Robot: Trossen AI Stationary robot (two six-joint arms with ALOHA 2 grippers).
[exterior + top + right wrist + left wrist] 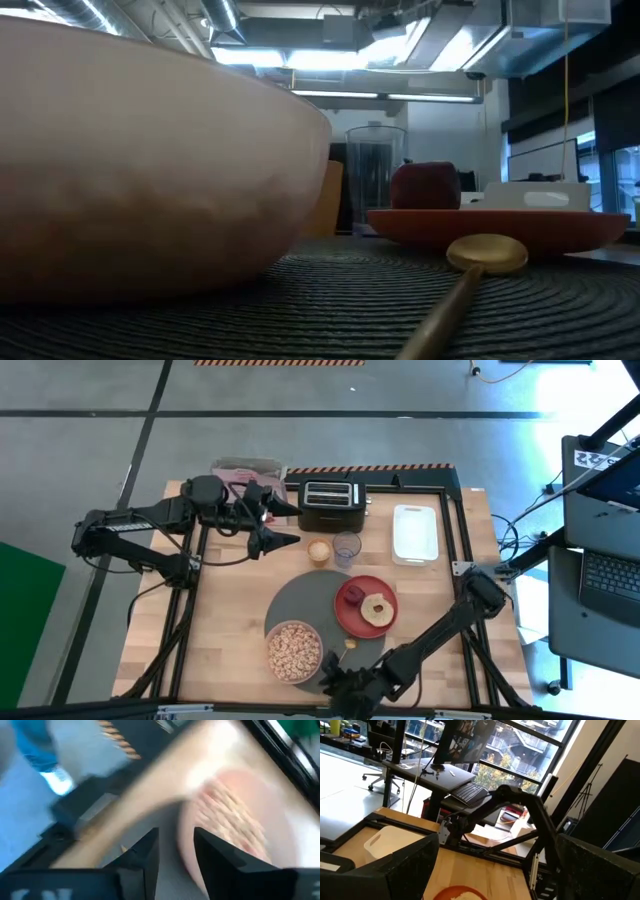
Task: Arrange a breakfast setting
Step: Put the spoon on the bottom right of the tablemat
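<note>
Two grippers are in play. Your right gripper (335, 678) sits at the near table edge, jaws slightly apart with nothing between them; the thin golden spoon (470, 275) lies on the ribbed, dark-grey woven mat (300, 600) just ahead of those jaws, beside the pale bowl (294, 651) of tan cereal. The spoon looks rigid, light and slick, so you would probably pinch mid-handle, across its width. Past it, the glossy red plate (366, 625) carries a bagel half (378, 609) and a smooth dark-red fruit (353, 595); the plate looks hard and breakable. Your left gripper (283, 523) waits far from all this, jaws wide, empty.
</note>
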